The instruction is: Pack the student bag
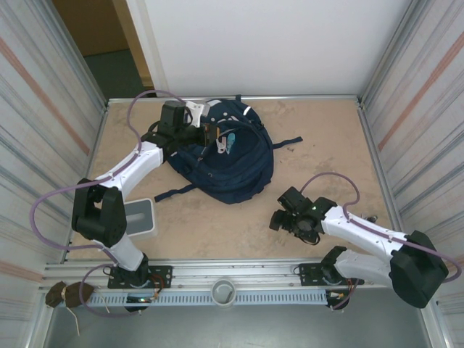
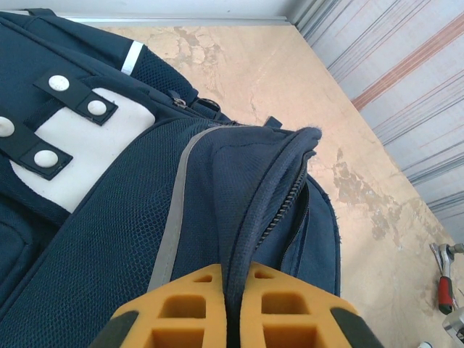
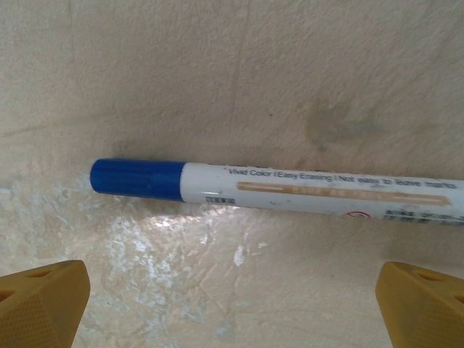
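The student bag (image 1: 226,165) lay toward the far side of the table (image 1: 217,232), left of centre, its white patches turned to the back wall. The left gripper (image 1: 211,135) was pinched tight on a fold of the bag (image 2: 109,239) beside the zipper, the navy cloth caught between the yellow fingers (image 2: 188,301). Something small and blue-green (image 1: 230,142) showed at the bag's opening; what it was could not be told.

Nearer and to the right, well apart from the bag, the right gripper (image 1: 278,220) was spread wide and held nothing. In its wrist view a white marker with a blue cap (image 3: 290,190) lay flat on the table beyond the fingertips (image 3: 43,301). A pale grey container (image 1: 139,218) sat by the left arm's base, and a red-handled tool (image 2: 444,287) lay near the right-hand wall.

The tabletop was mottled beige, shut in by pale striped walls (image 1: 413,94) at both sides and a plain white one (image 1: 268,43) behind.
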